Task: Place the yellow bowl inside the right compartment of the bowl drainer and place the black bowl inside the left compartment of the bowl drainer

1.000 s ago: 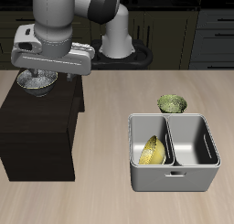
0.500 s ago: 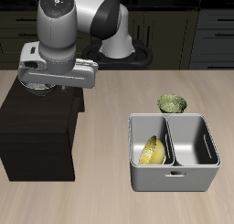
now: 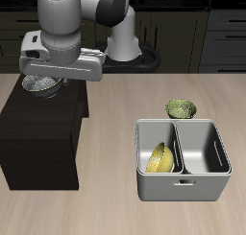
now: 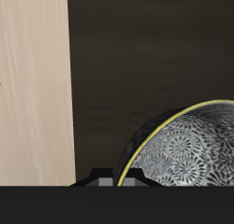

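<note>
Black bowl (image 3: 40,84): shallow and wide, dark outside, silvery-grey inside with a lacy round pattern and a thin yellowish line along the rim in the wrist view (image 4: 187,150); it is held by its rim just above the dark cabinet (image 3: 38,143), right under the robot's hand.
Yellow bowl (image 3: 160,158): small, bright yellow, leaning on its side inside one well of the drainer (image 3: 183,160), the well nearer the cabinet.
Drainer: grey metal tub with rounded corners, a wall down the middle making two deep wells, a slot handle on the front; it stands on the desk (image 3: 106,200); the other well holds nothing.
Green bowl (image 3: 181,108): small, olive, on the desk just behind the drainer.
Pincer (image 3: 43,78): low over the black bowl; the fingertips are closed on its rim, pinching it.
Hidden: part of the black bowl is covered by the hand from outside; the wrist view cuts it off and a black band hides its near edge.
Surfaces: desk of pale wood grain, cabinet of matt dark wood.
</note>
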